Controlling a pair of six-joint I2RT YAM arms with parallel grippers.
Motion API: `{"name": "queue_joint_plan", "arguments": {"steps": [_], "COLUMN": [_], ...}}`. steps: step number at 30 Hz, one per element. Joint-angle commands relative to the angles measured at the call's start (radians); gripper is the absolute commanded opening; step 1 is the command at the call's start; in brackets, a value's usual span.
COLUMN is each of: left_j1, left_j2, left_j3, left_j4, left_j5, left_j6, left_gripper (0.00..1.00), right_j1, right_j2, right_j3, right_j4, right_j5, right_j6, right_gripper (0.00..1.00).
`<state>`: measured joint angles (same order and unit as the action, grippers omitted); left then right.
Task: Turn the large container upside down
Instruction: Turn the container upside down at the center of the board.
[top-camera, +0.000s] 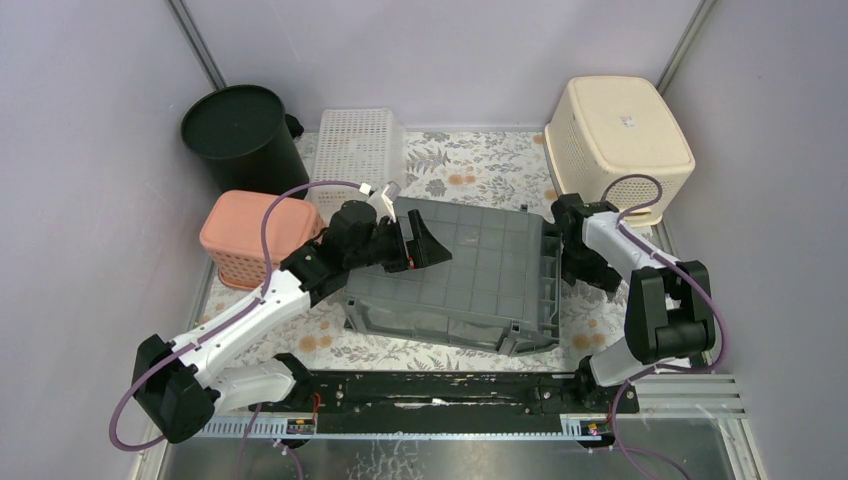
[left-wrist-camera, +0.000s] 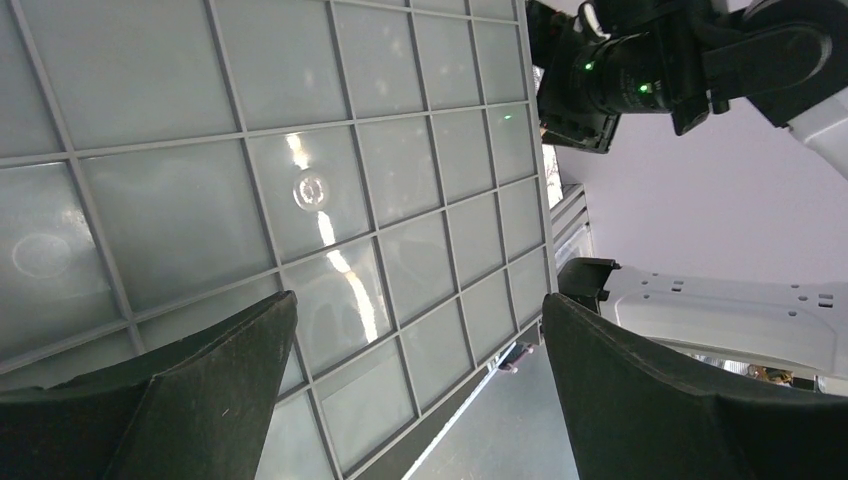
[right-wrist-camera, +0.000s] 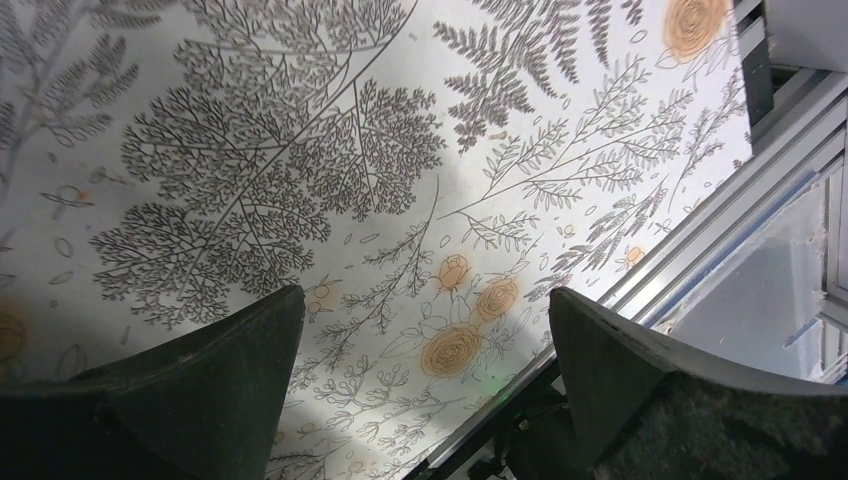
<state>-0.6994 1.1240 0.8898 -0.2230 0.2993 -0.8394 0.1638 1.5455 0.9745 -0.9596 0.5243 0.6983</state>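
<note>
The large grey plastic container sits in the middle of the flower-print table with its gridded face pointing up and a ribbed rim showing along its right end. Can't really tell if it's lying fully flat

The left tool hangs over the left part of that gridded face, fingers apart with nothing between them. In the left wrist view the left tool just frames the container's grey squares.

The right tool is just beside the container's right end, also spread apart and gripping nothing. Its own camera shows the right tool with only the table print between its fingers.

Behind the container's left end there's a white lattice basket and a black round bin. A peach plastic basket sits to its left, and a cream plastic basket, bottom up, is behind its right end
</note>
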Motion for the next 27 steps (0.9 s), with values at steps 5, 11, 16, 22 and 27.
{"name": "queue_joint_plan", "arguments": {"steps": [5, 11, 16, 22, 27], "left_j1": [-0.001, -0.002, -0.001, -0.002, -0.003], "left_j2": [0.0, -0.001, -0.003, -0.027, -0.091], "left_j3": [0.029, 0.053, 0.08, 0.092, 0.07], "left_j4": [-0.015, -0.042, -0.07, -0.089, -0.092], "left_j5": [-0.002, -0.01, -0.024, -0.046, -0.078], "left_j6": [0.014, 0.016, 0.02, 0.009, -0.004], "left_gripper": [1.0, 1.0, 1.0, 1.0, 1.0], "right_j1": [0.007, 0.006, 0.002, 0.002, 0.002], "right_j2": [-0.108, -0.191, -0.284, -0.42, -0.562], "right_j3": [0.133, 0.163, 0.194, 0.212, 0.177], "right_j4": [-0.085, -0.112, -0.109, 0.011, 0.152], "right_j5": [0.056, 0.054, -0.004, -0.29, -0.647], "right_j6": [0.061, 0.056, 0.006, -0.165, -0.28], "right_gripper": [0.99, 0.99, 0.99, 0.99, 1.0]}}
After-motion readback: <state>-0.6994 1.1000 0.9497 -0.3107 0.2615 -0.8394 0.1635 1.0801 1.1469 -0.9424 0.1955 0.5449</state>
